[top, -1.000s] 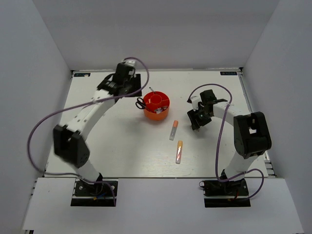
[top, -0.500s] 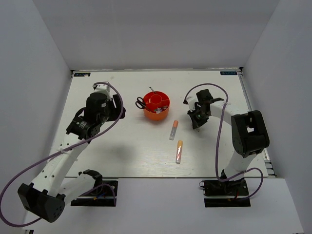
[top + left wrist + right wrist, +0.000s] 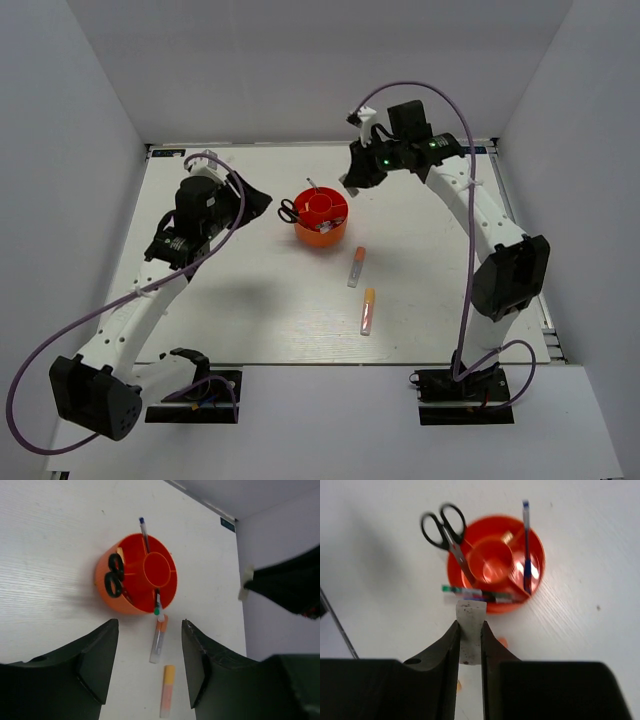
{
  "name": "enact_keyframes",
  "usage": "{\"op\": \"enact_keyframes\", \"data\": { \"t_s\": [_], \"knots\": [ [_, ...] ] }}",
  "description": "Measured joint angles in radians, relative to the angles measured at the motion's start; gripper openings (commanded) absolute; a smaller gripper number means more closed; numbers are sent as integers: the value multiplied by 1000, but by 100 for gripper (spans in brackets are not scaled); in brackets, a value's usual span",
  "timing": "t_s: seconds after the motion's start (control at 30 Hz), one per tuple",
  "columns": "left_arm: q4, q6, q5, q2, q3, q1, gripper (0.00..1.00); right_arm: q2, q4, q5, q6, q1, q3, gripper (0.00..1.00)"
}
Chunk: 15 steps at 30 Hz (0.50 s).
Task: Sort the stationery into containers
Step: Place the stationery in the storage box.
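The round orange-red organiser (image 3: 322, 237) stands at the table's middle back. It holds black-handled scissors (image 3: 288, 211), a blue pen (image 3: 144, 529), a green pen (image 3: 157, 606) and a small tan block (image 3: 119, 552). Two orange-and-white markers (image 3: 356, 267) (image 3: 368, 311) lie on the table in front of it. My right gripper (image 3: 352, 181) is shut on the white eraser (image 3: 470, 625) and hovers above the organiser (image 3: 538, 575), just behind and right of it. My left gripper (image 3: 258, 203) is open and empty, raised to the left of the organiser (image 3: 114, 603).
White walls close in the table on the left, back and right. Purple cables loop off both arms. In the left wrist view the right gripper (image 3: 287, 585) hangs at the right edge with the eraser (image 3: 245, 582) in it.
My right arm has lifted from the table right of the markers and swung back to above the organiser. My left arm has pulled back and up a little, still to the organiser's left.
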State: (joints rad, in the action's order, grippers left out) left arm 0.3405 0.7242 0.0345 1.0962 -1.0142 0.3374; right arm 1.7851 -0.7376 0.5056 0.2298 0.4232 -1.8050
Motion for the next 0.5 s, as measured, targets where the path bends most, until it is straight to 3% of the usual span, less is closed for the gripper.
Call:
{"op": "enact_keyframes", "data": {
  "t_s": [0.17,0.5],
  "knots": [
    [0,8,71,-64,84,38,60,43,168,27,-119,83,-5,0],
    [158,-45,116,-324,269,55,60,230,406,50,-131,156,-84,0]
  ]
}}
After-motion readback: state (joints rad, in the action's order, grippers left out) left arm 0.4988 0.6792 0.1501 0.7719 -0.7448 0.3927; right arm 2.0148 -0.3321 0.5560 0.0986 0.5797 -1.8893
